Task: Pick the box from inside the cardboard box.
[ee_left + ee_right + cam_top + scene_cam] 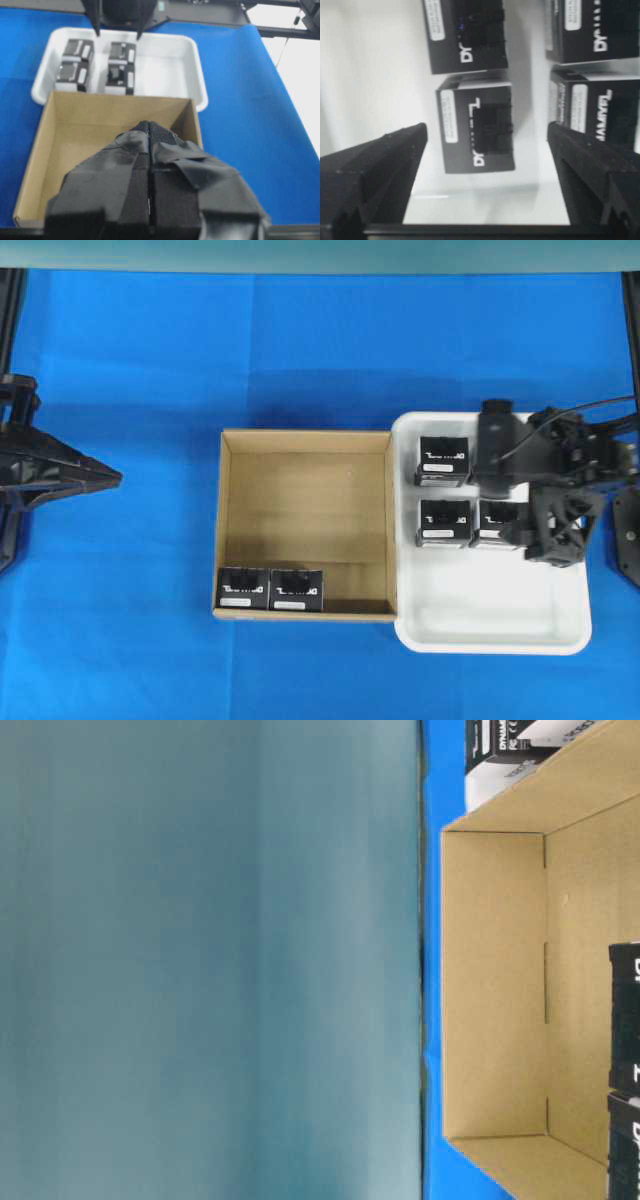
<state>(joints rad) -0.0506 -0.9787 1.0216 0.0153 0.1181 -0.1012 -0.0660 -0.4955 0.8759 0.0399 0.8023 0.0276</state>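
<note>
The cardboard box (305, 525) sits in the middle of the blue table (150, 390), seen from overhead. Its floor is mostly bare. Two black boxes remain inside it, side by side and touching, against the wall at 6 o'clock: one black box (243, 588) in the corner at about 7 o'clock, and a second black box (296, 590) just beside it toward 3 o'clock.

Directly at 3 o'clock of the carton, touching its wall, lies the white tray (500, 625). Four black boxes stand in the half of the tray toward 12 o'clock, in two rows of two. Three are clear in the overhead view: the upper left box (443, 460), the lower left box (444, 523) and the lower right box (497, 524). The fourth is mostly covered by the arm there, but the left wrist view shows all four.

The right gripper (485, 175) hangs above these boxes in the tray. Its jaws are spread wide and nothing is between them; in its own wrist view one box (476, 131) lies below the gap, apart from both fingers.

The left gripper (150, 165) rests at 9 o'clock of the carton, well apart from it in the overhead view (70, 477). Its two padded fingers are pressed together and hold nothing.
</note>
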